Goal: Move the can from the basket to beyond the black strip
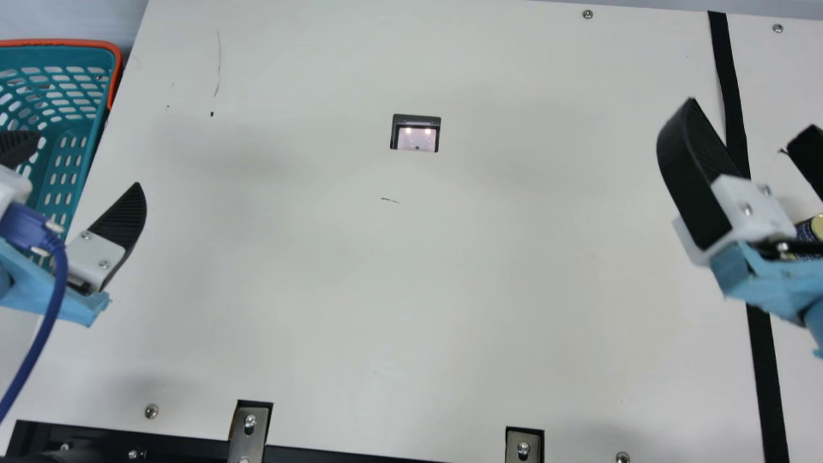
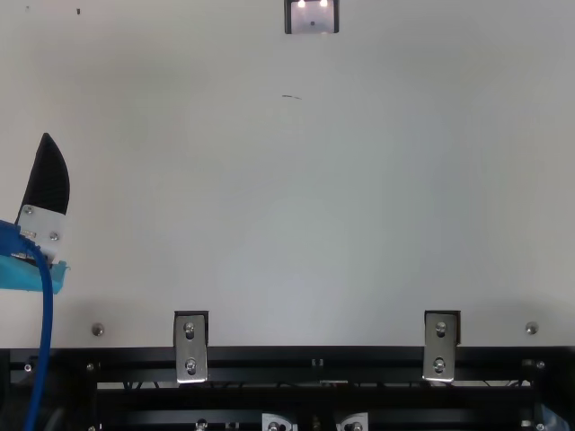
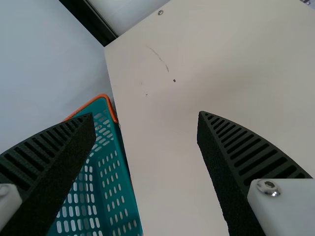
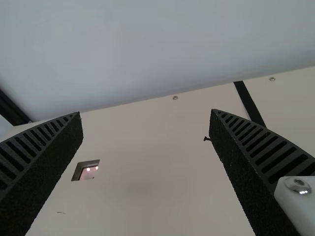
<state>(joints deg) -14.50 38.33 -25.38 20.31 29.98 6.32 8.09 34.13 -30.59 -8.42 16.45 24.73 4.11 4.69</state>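
Observation:
Past the black strip (image 1: 726,77), at the main view's right edge, part of a can (image 1: 816,228) with a dark blue side and pale yellow top shows behind my right gripper (image 1: 752,114). That gripper stands open above the strip; its fingers are also apart in the right wrist view, where the right gripper (image 4: 145,113) holds nothing. My left gripper (image 1: 87,159) is open over the right side of the teal basket (image 1: 64,138). In its wrist view, the left gripper (image 3: 146,115) has nothing between its fingers. The visible part of the basket holds no can.
A dark-framed square opening (image 1: 416,133) sits in the cream table (image 1: 411,289) toward the back middle. Metal brackets (image 2: 190,346) line the front edge. A blue cable (image 1: 48,315) hangs from my left wrist. Bare tabletop lies between the arms.

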